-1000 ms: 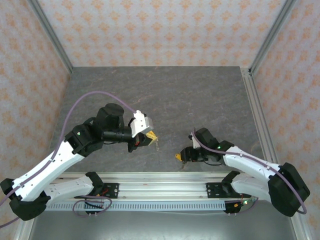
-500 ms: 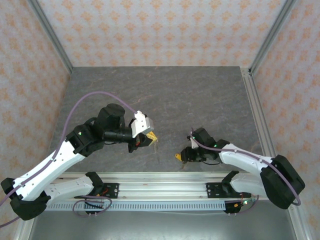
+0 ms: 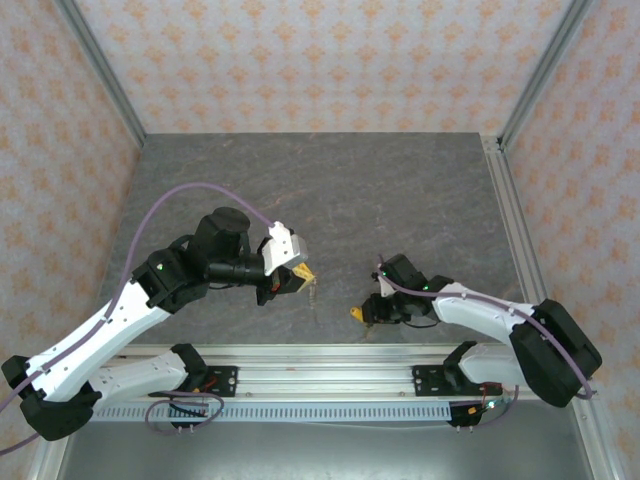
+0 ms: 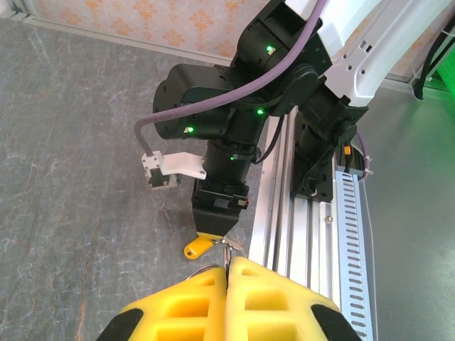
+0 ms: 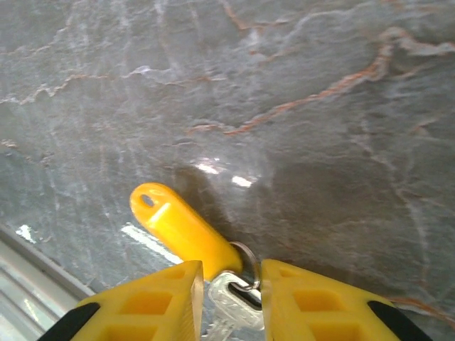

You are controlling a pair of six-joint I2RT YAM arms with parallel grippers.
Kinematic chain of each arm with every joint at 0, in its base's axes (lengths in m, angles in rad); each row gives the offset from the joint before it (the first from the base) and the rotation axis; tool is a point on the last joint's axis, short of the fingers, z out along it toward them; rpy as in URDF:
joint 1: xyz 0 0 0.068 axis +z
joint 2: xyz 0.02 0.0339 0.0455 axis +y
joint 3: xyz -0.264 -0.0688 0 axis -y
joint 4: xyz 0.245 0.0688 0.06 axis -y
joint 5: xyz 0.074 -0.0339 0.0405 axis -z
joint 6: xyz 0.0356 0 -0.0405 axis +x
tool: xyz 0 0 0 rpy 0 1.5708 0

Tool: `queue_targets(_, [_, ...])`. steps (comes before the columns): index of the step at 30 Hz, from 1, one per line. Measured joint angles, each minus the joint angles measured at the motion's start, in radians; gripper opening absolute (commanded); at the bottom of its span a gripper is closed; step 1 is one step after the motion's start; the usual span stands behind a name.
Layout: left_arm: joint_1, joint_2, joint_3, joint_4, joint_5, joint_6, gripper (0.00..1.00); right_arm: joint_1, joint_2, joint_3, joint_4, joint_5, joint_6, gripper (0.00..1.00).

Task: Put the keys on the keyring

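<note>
My left gripper [image 4: 229, 264] is shut on the keyring [image 4: 229, 256], a thin wire loop that sticks out between its yellow fingertips. In the top view it hangs below that gripper [image 3: 303, 273] as a pale loop [image 3: 314, 290], above the table. The key [image 5: 238, 302] is silver and joined by a small split ring [image 5: 245, 257] to a yellow plastic tag [image 5: 181, 227]. It lies flat on the table. My right gripper [image 5: 232, 273] is low over it, narrowly open, with a finger on each side of the key's head. The tag [image 3: 356, 314] pokes out left of the right gripper [image 3: 368, 313].
The grey marbled table [image 3: 330, 190] stretches away behind both arms. An aluminium rail [image 3: 320, 365] runs along the near edge, just in front of the key and tag [image 4: 198, 246]. Patterned walls and metal corner posts [image 3: 100, 75] close in the sides.
My right gripper's fingers have drawn closer together around the key's head. Its elbow has shifted slightly. The left arm and the keyring have stayed put.
</note>
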Motion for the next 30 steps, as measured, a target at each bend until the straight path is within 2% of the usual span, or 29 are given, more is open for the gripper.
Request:
queue_targets(16, [0.0, 0.0, 0.0, 0.0, 0.0, 0.0, 0.0, 0.0, 0.03, 0.0, 0.045, -0.059, -0.004, 0.18])
queue_targets(20, [0.0, 0.0, 0.0, 0.0, 0.0, 0.0, 0.0, 0.0, 0.048, 0.0, 0.048, -0.068, -0.007, 0.14])
queue_targets(30, [0.0, 0.003, 0.0, 0.0, 0.0, 0.0, 0.0, 0.0, -0.007, -0.004, 0.048, -0.064, -0.007, 0.19])
